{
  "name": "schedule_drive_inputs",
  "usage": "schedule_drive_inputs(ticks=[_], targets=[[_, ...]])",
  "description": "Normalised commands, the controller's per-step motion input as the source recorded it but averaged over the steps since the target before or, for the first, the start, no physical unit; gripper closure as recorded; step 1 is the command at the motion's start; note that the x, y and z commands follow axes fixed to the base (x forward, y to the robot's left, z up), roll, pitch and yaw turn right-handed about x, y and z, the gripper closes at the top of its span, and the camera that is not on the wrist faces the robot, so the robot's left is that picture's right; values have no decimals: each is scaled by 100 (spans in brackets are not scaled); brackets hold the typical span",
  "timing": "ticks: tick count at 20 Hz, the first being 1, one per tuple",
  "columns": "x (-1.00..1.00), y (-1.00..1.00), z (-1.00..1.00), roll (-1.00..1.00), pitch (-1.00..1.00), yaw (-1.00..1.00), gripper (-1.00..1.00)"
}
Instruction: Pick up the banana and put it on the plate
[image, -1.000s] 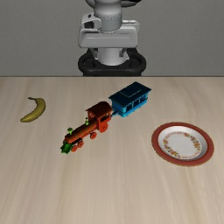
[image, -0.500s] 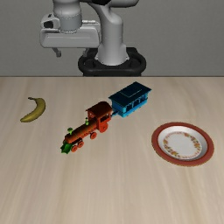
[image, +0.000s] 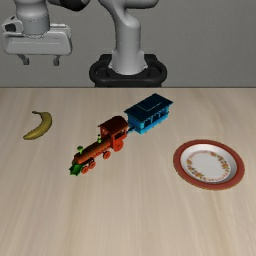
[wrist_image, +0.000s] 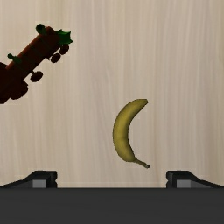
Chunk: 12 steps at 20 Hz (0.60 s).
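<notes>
yellow banana (image: 38, 124) lies flat on the wooden table (image: 128, 220), near the exterior view's left edge, well apart from the plate (image: 180, 163) on the exterior view's right. toy train (image: 98, 146) and blue wagon (image: 149, 113) sit between the two.

claw (image: 40, 60) hangs high above the banana, fingers spread wide, nothing between them. in the wrist view the banana's long axis runs roughly across the line joining the fingertips, so the closing direction looks suitable. the fruit sits a little ahead of the fingers, not centred between them.

step in hand, as judged: approach is over the fruit, descent not yet begun. no grasp, plate bare.

risks from here:
- offset uncorrected before descent: one finger lands on the banana or closes on its tapered end, and it slips out.
- curved, rounded body: a pinch off the thick middle may make it pivot or roll on the table.
- descent too deep: fingertips strike the table.
- carry too low toward the plate: banana clips the train or wagon.
- release off-centre: fruit rests on the plate's rim and slides off.
</notes>
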Motion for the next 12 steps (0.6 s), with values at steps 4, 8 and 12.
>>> schedule_drive_inputs(ticks=[4,8,12], targets=[[0,-25,-75,0,0,0,-100],[0,0,-100,0,0,0,-100],[0,0,-100,0,0,0,-100]])
